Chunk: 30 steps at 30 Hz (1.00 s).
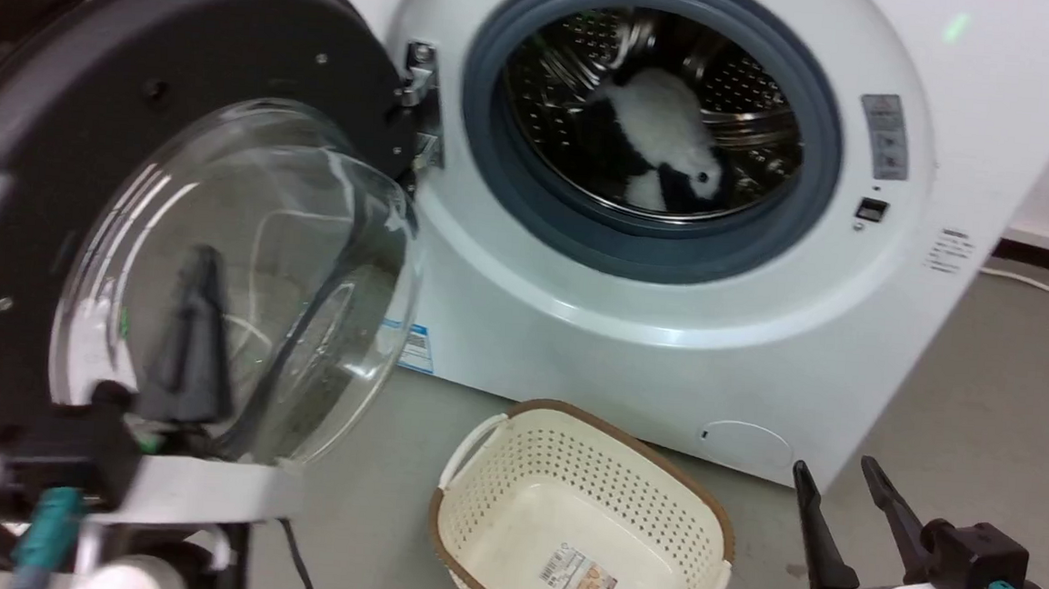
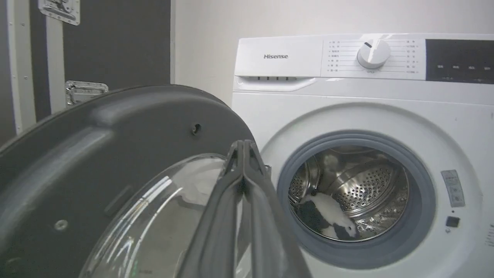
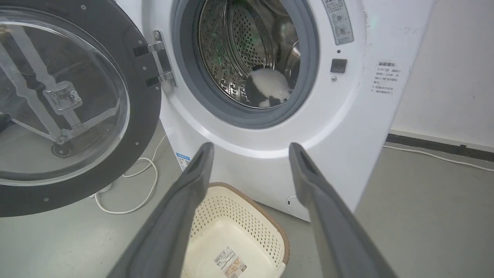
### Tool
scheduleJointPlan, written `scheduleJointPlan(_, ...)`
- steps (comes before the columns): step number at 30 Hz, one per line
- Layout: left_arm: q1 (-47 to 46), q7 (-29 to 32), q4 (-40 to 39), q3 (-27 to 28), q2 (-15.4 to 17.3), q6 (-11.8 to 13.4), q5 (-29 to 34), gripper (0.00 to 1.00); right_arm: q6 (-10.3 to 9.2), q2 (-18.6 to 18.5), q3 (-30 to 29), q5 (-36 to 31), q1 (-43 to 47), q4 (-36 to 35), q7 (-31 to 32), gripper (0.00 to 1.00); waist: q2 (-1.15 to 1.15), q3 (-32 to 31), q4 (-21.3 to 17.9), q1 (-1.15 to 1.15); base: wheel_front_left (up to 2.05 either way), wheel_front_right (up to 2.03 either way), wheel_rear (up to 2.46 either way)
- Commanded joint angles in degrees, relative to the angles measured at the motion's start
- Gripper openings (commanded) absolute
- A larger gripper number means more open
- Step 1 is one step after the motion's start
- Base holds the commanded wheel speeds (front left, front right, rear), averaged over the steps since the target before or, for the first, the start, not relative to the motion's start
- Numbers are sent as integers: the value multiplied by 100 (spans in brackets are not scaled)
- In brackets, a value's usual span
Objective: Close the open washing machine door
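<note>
The white washing machine [image 1: 577,325] stands with its round steel drum exposed. Its door [image 1: 93,59] is swung wide to the left on a metal hinge [image 1: 420,97], black rim and bulging glass bowl facing me. My left gripper [image 1: 203,261] is shut with nothing between its fingers, and its tips lie over the glass bowl on the door's inner side; whether they touch it is unclear. The left wrist view has those fingertips [image 2: 244,144] before the door [image 2: 115,135]. My right gripper [image 1: 832,473] is open, low at the right, apart from the machine [image 3: 251,166] and the door [image 3: 142,96].
A cream perforated basket [image 1: 579,516] sits on the grey floor in front of the machine, to the left of the right gripper [image 3: 251,148]. A black and white soft item [image 1: 670,149] lies in the drum. A white cable [image 3: 131,193] loops under the door. A dark case [image 2: 115,38] stands behind the door.
</note>
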Motion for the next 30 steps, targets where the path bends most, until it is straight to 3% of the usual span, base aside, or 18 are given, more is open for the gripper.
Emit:
scheduleJointPlan(1,-124,-64,-254,197,4,84,13,0,2,-2,15,100,78,46,-70,100,0,-29,155,0,0,0,0)
scheduleJointPlan(10,-160,-160,-480,1475,4,241,-199,0,2,-2,45,297,145,151,-166,100,0,-81,531,0,0,0,0)
scheduleJointPlan(13,-296,-208,-226,2246,4,192,-473,0,2,-2,36,374,179,191,-214,100,0,-69,693,0,0,0,0)
scheduleJointPlan(17,-440,-244,254,2667,4,103,-735,0,2,-2,16,411,201,210,-250,100,0,-32,801,0,0,0,0)
scheduleJointPlan(23,-783,84,1513,2899,323,68,-1134,0,2,-2,-59,352,183,187,-304,100,0,250,934,0,0,0,0)
scheduleJointPlan(30,-1024,1336,2338,2848,765,146,-1484,0,3,-2,-172,317,148,62,-271,100,0,540,1019,0,0,0,0)
